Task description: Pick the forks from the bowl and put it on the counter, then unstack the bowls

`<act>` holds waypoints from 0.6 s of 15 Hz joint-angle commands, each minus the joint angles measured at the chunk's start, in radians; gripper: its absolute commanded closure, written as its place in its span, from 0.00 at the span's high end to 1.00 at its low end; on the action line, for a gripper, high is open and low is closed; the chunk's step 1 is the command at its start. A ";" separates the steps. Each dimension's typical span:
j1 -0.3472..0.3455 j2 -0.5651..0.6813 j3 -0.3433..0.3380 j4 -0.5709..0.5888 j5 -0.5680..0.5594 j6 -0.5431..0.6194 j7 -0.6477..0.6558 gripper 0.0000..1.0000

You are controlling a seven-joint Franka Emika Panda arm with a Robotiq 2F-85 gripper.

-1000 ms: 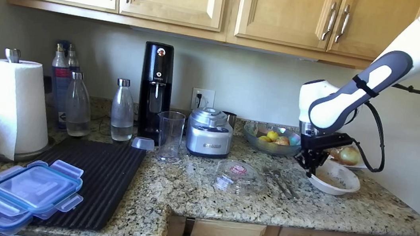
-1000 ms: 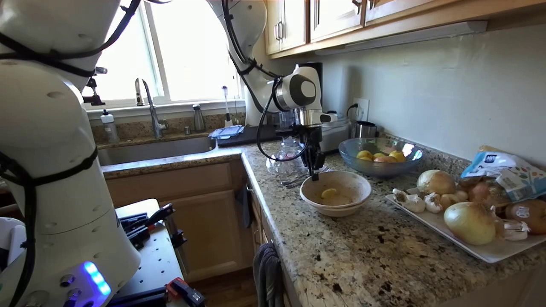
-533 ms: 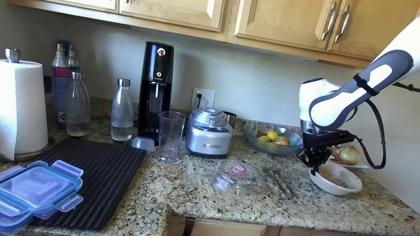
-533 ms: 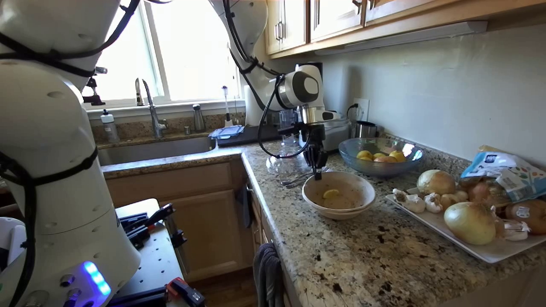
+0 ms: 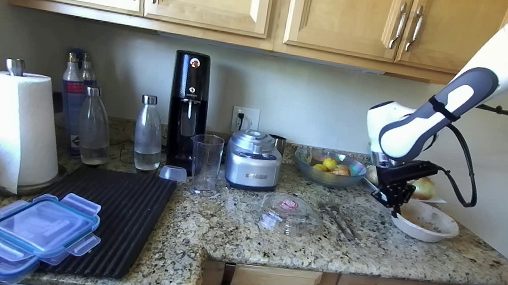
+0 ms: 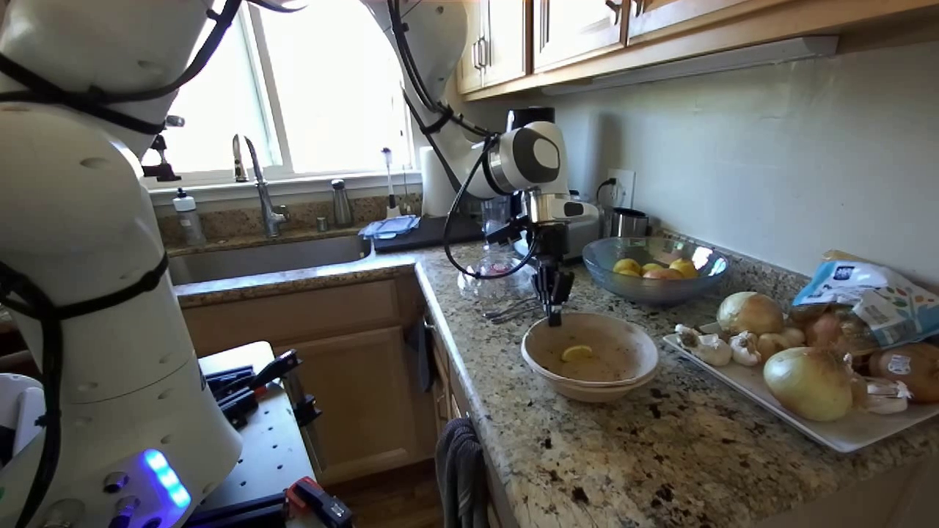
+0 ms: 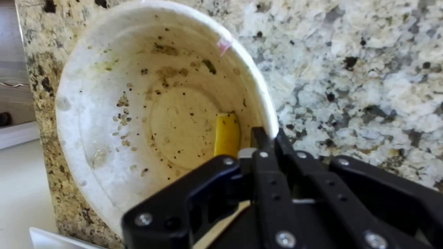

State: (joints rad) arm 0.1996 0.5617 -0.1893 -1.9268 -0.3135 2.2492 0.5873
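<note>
Gripper [image 7: 271, 135] is clenched on the upper bowl [image 6: 623, 353], pinching the rim: 1 finger inside, 1 outside, plain to see in the wrist view! Lower bowl [image 6: 593, 394] nests right underneath; can't tell if its rim's in the pinch too. Stack sits on the counter [image 6: 631, 469]. In the upper bowl, a yellow wedge [image 7: 226, 136] lies nr the gripper, w/ brown specks [image 7: 124, 121] scattered round the inside. And the forks [image 5: 341, 225]: out on the counter, b/w the clear lid [image 5: 295, 218] & the bowls, handles side by side, showing in both exterior views. Nr the stack, a glass bowl [image 6: 653, 292] w/ yellow fruit [image 6: 627, 267]; on the opp. side from the forks, a white plate [image 6: 741, 378] loaded w/ onions [image 6: 807, 383] & garlic [image 6: 744, 347], a blue-white bag [image 6: 843, 284] beside 'em. Further along: silver food processor [image 5: 253, 164], tall black appliance [image 5: 192, 81].
</note>
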 commanded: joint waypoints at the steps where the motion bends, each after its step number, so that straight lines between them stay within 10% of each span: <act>1: 0.000 -0.004 -0.012 -0.007 -0.023 -0.031 0.047 0.24; 9: -0.004 -0.011 -0.016 -0.007 -0.021 -0.031 0.061 0.78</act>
State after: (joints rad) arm 0.1966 0.5639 -0.2014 -1.9268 -0.3136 2.2440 0.6116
